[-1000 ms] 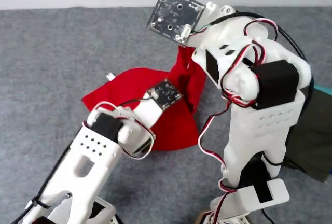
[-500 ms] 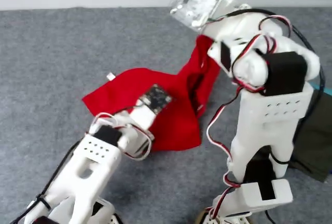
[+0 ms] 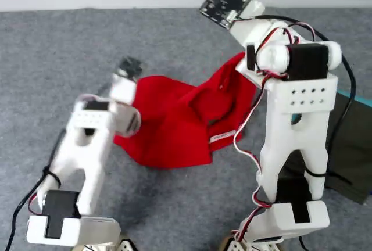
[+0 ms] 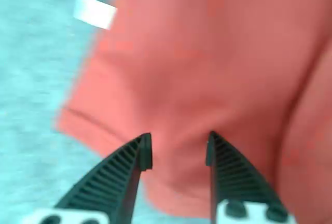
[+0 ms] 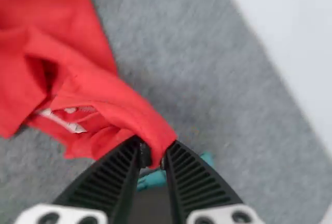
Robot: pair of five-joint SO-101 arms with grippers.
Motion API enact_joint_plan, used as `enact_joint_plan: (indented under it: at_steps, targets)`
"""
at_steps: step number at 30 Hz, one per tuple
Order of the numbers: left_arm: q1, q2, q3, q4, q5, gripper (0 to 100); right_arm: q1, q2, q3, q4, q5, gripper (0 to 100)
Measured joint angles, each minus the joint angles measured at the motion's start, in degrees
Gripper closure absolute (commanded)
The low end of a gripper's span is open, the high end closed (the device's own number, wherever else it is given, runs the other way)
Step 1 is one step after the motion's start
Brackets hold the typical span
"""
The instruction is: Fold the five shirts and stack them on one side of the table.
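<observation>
High view, right arm (image 3: 297, 123) hiding dark cloth (image 3: 353, 157)

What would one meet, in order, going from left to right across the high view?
left arm → red shirt → right arm → dark cloth at the picture's right edge

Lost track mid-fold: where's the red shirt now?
In the high view the red shirt lies mid-table between the arms, one corner pinched in the right gripper, the left gripper open near its opposite edge.
</observation>
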Motion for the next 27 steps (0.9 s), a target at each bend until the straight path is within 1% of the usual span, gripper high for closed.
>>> enact_joint_plan:
  at_steps: [3, 7, 10, 13, 15, 19, 20, 23, 27]
  targets:
    - [-0.35, 0.09, -6.33, 7.3, -3.43, 86, 2.81, 0.0, 5.01, -2.55, 0.0, 98.8]
    - [0.88, 0.09, -13.19, 17.76, -5.19, 93, 5.1, 0.09, 10.9, -5.19, 0.0, 98.8]
    - [5.45, 0.09, -16.0, 24.44, -6.07, 95, 5.54, 0.09, 13.45, -6.59, 0.0, 98.8]
    - [11.78, 0.09, -16.7, 28.4, -5.89, 94, 5.71, 0.09, 15.3, -7.38, -0.09, 98.8]
    - [16.26, 0.26, -16.7, 29.19, -4.4, 93, 5.8, 0.09, 16.26, -7.38, -0.18, 98.8]
    - [24.62, 0.88, -16.7, 28.92, 0.7, 80, 5.71, 0.09, 17.05, -7.38, -1.14, 98.8]
    - [26.55, 1.32, -16.7, 28.22, 1.93, 79, 5.71, 0.09, 17.05, -7.38, -1.67, 98.8]
    - [30.95, 4.31, -16.7, 26.11, 4.57, 78, 5.71, 0.09, 17.05, -7.38, -2.37, 98.8]
    - [33.76, 10.37, -16.7, 23.38, 5.36, 78, 5.71, 0.09, 17.05, -7.38, -2.46, 98.8]
